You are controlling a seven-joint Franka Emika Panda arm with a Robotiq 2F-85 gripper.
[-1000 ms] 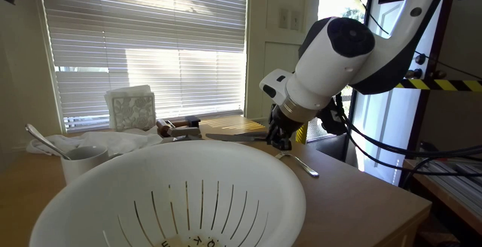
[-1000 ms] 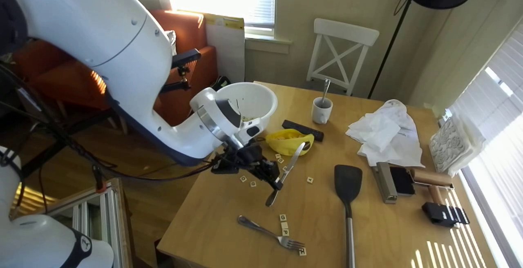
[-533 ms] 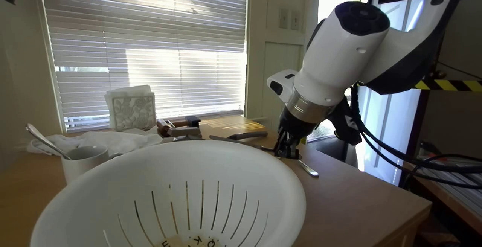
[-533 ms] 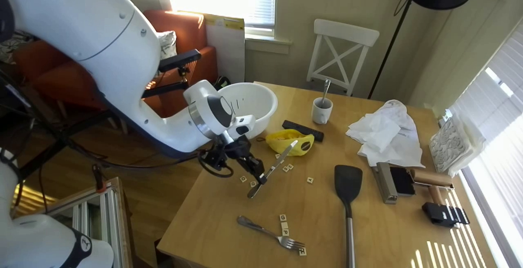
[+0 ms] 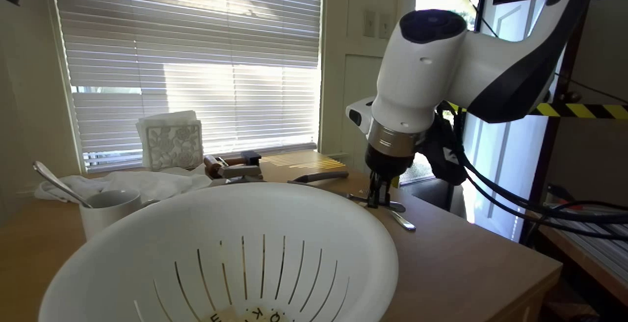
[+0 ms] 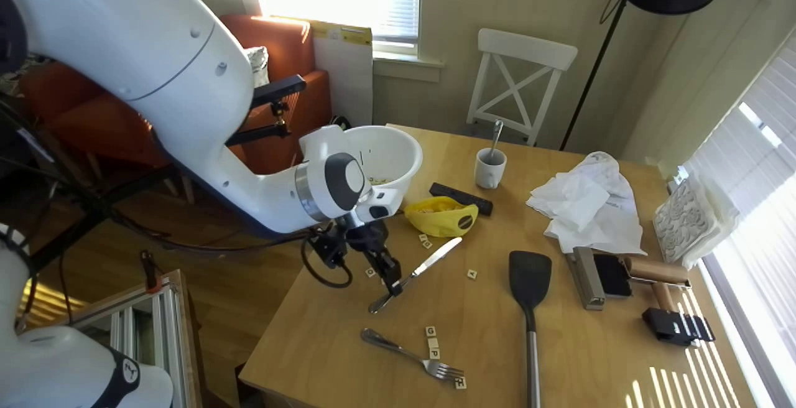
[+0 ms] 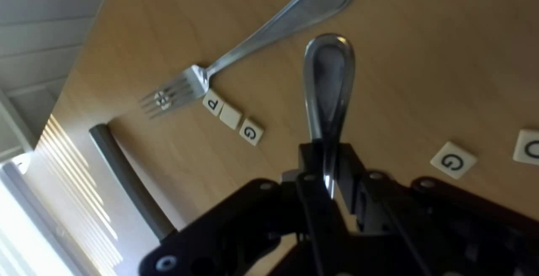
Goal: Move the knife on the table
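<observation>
in an exterior view we see a wooden surface (image 6: 482, 327): a mug (image 6: 489, 173) by its far edge, a napkin holder (image 6: 681, 224) by its right edge, a fork (image 6: 428, 364) toward its near left corner and, farther in, letter tiles (image 6: 433, 353) and a black spatula (image 6: 530, 283).

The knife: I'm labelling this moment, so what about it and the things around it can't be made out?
Knife: wrist view, its blade mostly hidden by the gripper; whether the tip touches the table, unclear.
Utensil in the mug: lower end hidden by the mug in both exterior views.
Spatula: handle end cut off by the bottom edge in an exterior view.
Letter tile: cut by the wrist view's right edge.
</observation>
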